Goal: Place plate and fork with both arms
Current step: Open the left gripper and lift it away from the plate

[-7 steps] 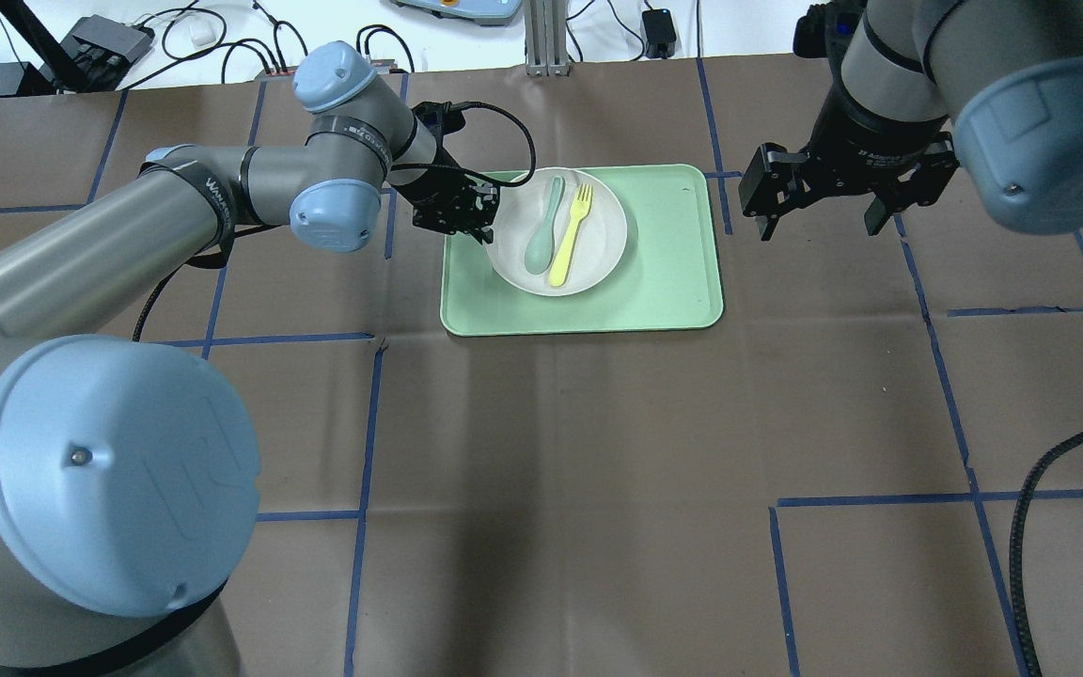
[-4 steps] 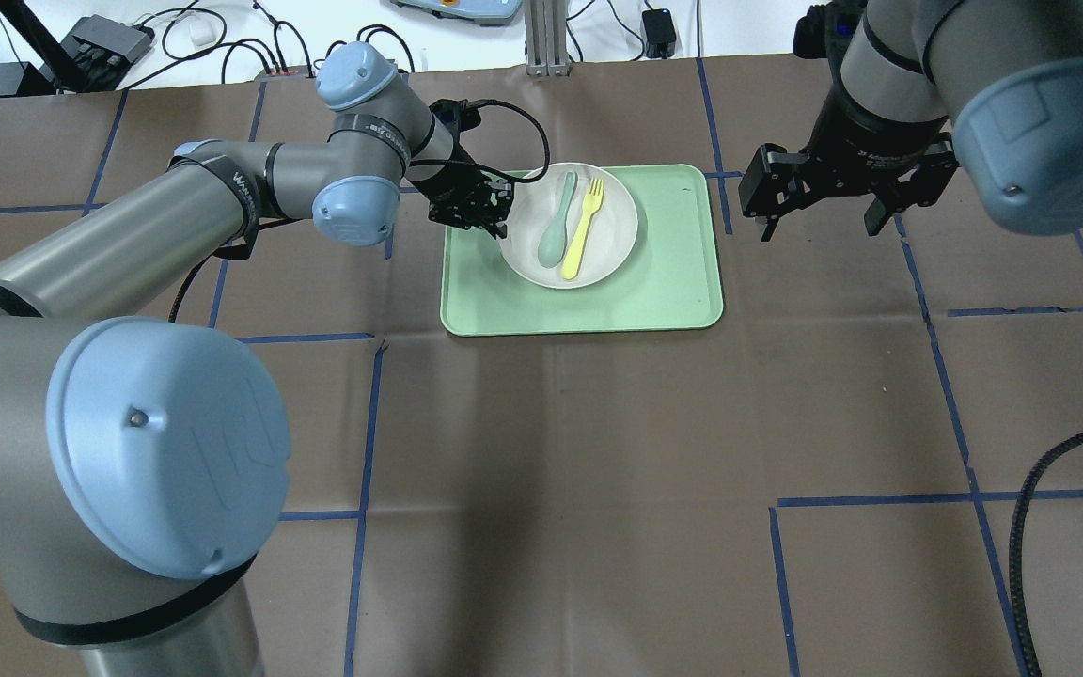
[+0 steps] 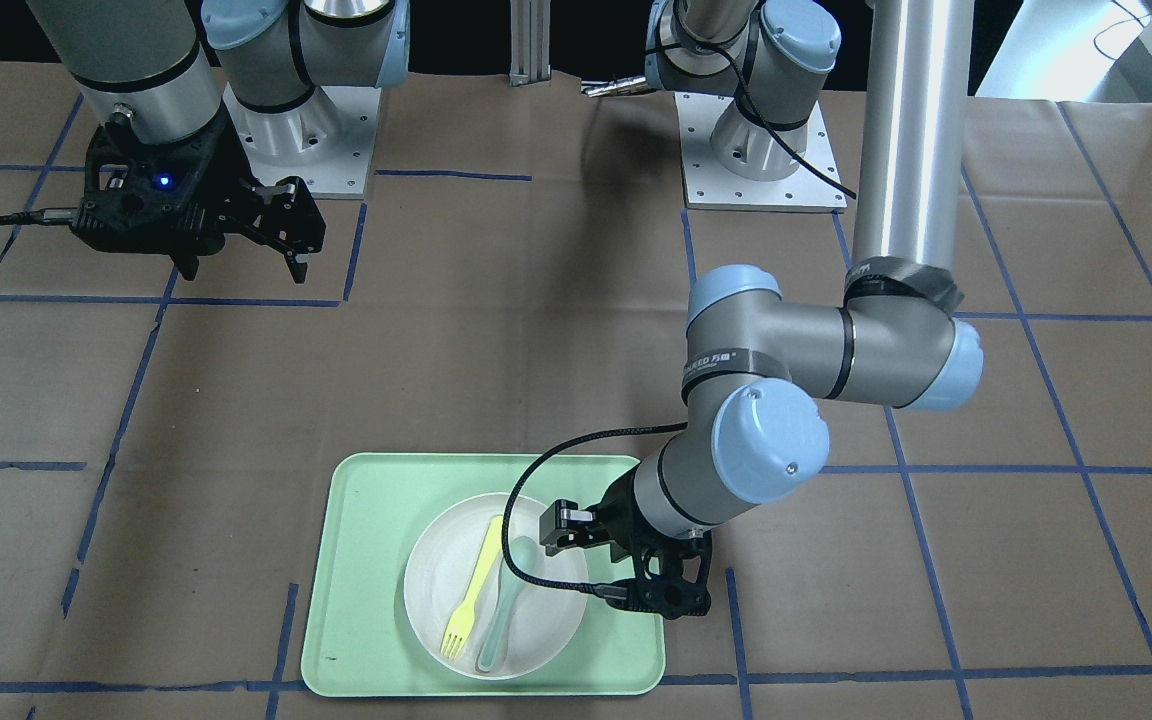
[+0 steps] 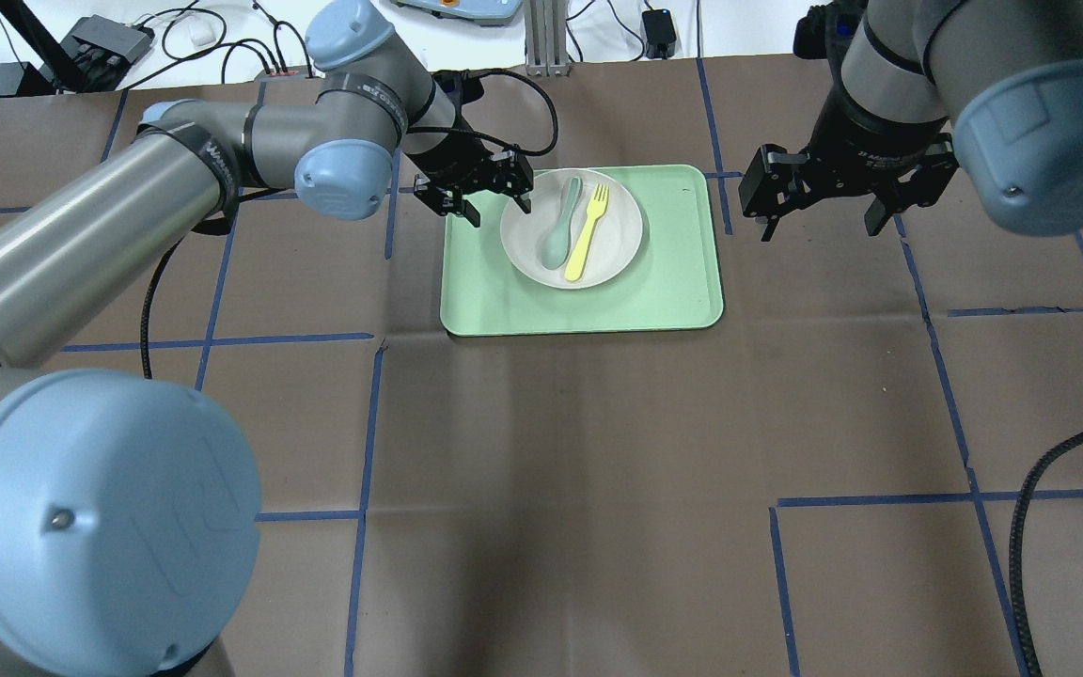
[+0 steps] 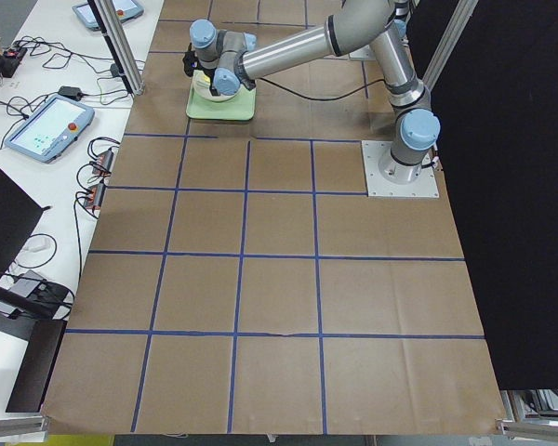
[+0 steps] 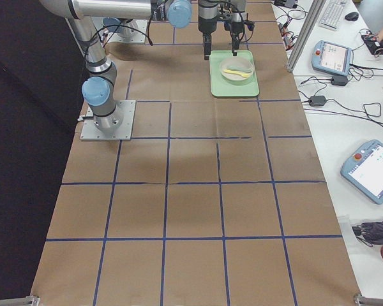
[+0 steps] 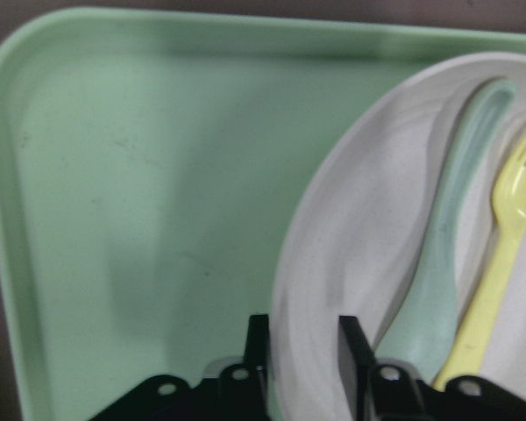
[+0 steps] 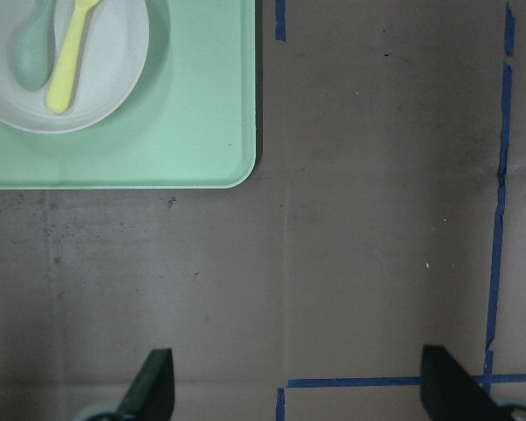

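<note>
The off-white plate (image 4: 612, 249) sits toward the far left of the mint-green tray (image 4: 673, 282). The pale-yellow fork (image 4: 588, 233) lies on the plate beside a grey-green spoon (image 4: 560, 226). My left gripper (image 4: 518, 199) is at the plate's left rim. In the left wrist view its narrow jaws (image 7: 302, 351) straddle the plate (image 7: 351, 263) rim, opening, next to the fork (image 7: 500, 263). My right gripper (image 4: 819, 224) is open and empty, hovering over bare table right of the tray. The right wrist view shows the plate (image 8: 114, 70) and the fork (image 8: 70, 57) at the top left.
The tray's near and right parts (image 3: 356, 600) are bare green. Brown paper with blue tape lines covers the table (image 4: 598, 470). A black cable (image 4: 1049, 489) lies at the near right. Cables and boxes (image 4: 109, 42) lie past the far edge.
My left gripper has moved up, its jaws opening, and the plate with fork and spoon has barely shifted. The right arm has not moved.
</note>
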Motion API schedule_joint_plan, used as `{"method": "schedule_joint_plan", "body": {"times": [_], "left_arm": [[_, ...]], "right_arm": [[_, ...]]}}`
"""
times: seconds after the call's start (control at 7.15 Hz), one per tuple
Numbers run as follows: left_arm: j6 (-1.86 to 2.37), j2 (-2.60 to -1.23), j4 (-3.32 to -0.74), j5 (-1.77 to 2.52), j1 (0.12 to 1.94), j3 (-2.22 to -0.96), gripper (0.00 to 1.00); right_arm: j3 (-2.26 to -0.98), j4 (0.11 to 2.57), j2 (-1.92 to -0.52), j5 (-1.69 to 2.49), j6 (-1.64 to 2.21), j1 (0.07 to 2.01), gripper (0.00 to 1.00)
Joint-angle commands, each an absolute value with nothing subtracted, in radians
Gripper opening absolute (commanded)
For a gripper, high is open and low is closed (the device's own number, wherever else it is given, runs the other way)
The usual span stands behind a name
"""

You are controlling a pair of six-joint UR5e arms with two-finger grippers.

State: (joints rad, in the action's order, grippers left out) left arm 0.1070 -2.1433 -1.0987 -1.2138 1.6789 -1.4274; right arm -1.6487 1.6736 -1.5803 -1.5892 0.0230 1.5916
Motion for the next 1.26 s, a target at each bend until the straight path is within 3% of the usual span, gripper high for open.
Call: {"method": "schedule_joint_plan", "body": {"times": [0.0, 0.56, 0.84, 1.12], "left_arm": [[0.057, -1.986, -1.298, -1.321, 1.648, -1.436, 1.00], [0.054, -1.604, -1.824, -1.526, 1.640, -1.453, 1.00], [0.045, -1.507, -1.922, -1.572, 1.632, -1.454, 1.00], [0.006, -1.482, -1.910, -1.568, 1.632, -1.520, 1.00]], "right_arm": [[-1.643, 1.671, -1.580, -1.591, 0.023, 1.588, 1.00], [-1.631, 1.669, -1.582, -1.589, 0.023, 1.595, 1.00], [-1.612, 1.675, -1.553, -1.574, 0.037, 1.604, 1.00], [-1.484, 1.666, -1.441, -1.563, 0.040, 1.652, 1.00]]}}
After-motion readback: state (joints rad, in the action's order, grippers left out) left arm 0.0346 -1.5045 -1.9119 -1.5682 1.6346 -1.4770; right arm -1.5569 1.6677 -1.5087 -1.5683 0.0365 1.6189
